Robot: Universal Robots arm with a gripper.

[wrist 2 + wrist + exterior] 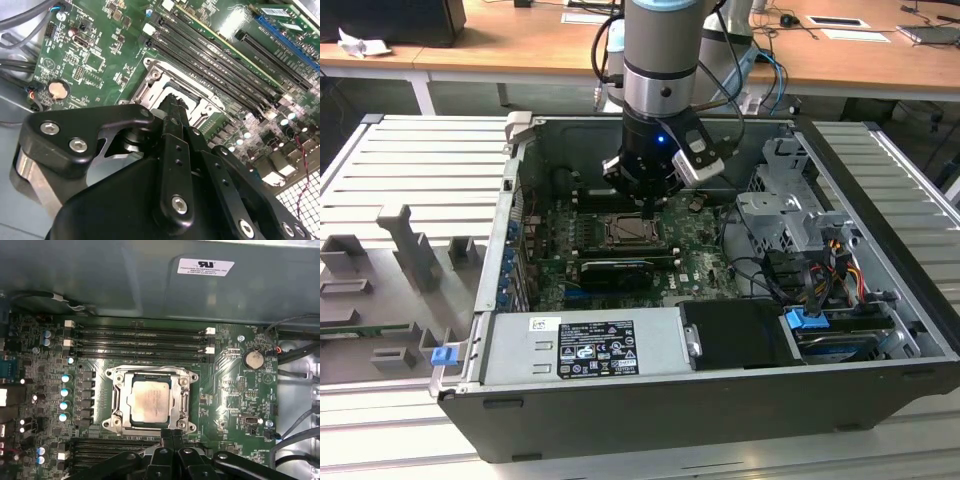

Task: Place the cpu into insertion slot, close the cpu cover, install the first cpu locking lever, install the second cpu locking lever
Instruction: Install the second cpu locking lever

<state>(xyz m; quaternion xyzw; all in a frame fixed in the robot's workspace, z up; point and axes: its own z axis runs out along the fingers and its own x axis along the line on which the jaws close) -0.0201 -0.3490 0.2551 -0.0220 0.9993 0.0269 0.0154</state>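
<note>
The cpu [148,401], a pale tan-silver square, lies flat in the insertion slot [111,424] on the green board. The cpu cover [121,390], a silver frame, lies down around the chip, whose face shows through its window. My gripper [173,432] hangs just past one edge of the socket, its black fingers pressed together and holding nothing. In the second wrist view the gripper [172,100] has its tips low beside the cover [150,85]. In the exterior view the gripper [645,205] stands right above the cpu [628,232] inside the open computer case.
Memory slots [140,342] run along one side of the socket, with more beside the fingers. A long black card [615,272], a power supply [585,345], a drive cage [785,215] and cables [820,270] crowd the case. A coin battery [254,359] sits near the cables.
</note>
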